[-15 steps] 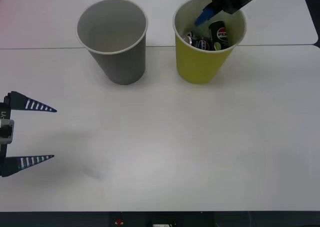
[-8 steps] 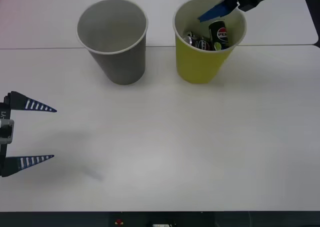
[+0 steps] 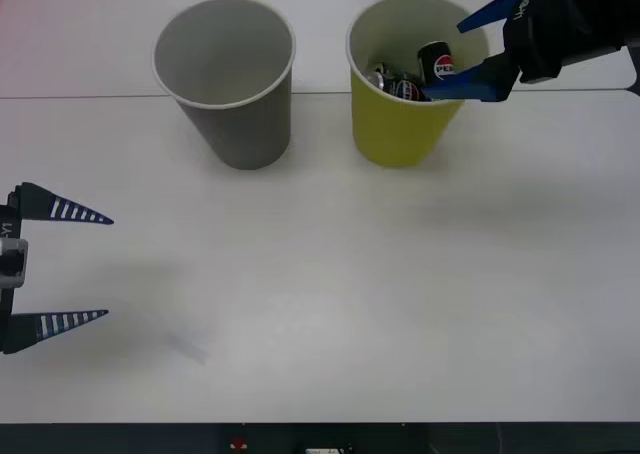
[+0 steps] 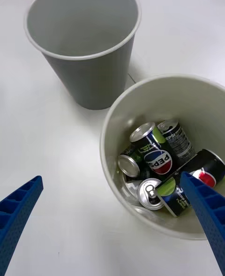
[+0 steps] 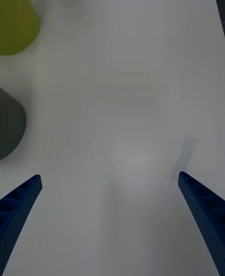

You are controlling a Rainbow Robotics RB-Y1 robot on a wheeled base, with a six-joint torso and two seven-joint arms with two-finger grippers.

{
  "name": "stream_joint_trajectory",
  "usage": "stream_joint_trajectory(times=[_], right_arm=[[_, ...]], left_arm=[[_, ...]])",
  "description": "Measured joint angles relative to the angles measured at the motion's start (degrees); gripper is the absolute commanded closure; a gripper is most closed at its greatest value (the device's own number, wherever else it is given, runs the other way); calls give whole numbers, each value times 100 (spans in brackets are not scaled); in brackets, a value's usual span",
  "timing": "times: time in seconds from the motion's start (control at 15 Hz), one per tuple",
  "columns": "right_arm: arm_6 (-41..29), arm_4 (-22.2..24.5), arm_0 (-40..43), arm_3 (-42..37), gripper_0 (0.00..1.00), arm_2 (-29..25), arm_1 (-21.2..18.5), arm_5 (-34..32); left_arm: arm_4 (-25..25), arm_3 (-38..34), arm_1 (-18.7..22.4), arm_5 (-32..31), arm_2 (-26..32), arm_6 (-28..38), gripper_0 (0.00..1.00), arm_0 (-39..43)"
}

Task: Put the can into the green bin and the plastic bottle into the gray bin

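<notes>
Far left over the bare worktop (image 3: 320, 274): left claw (image 3: 90, 266), spread wide, holding nothing, parked well apart from both bins. Next along: the gray bin (image 3: 225, 79), upright and hollow, no plastic bottle inside or anywhere on the worktop, so that half judged not yet done. Then the green bin (image 3: 400, 124), upright, with the can (image 3: 436, 62) leaning against its inner wall among other cans; that half judged done. Far right: right claw (image 3: 476, 50), released and empty, raised beside the green bin's rim. From the right wrist: several cans piled at the bottom, pull tabs plain. From the front: just a few can tops past the rim.
</notes>
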Motion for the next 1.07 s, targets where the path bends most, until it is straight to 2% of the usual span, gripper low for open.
stream_joint_trajectory(times=[0.2, 0.47, 1.07], right_arm=[[611, -335, 861, -694, 0, -481, -85, 0], [1527, -776, 1898, -1211, 0, -1042, -97, 0], [2949, -1353, 3192, -1348, 0, -1535, -100, 0]], left_arm=[[0, 0, 0, 0, 0, 0, 0, 0], [0, 0, 0, 0, 0, 0, 0, 0], [0, 0, 0, 0, 0, 0, 0, 0]])
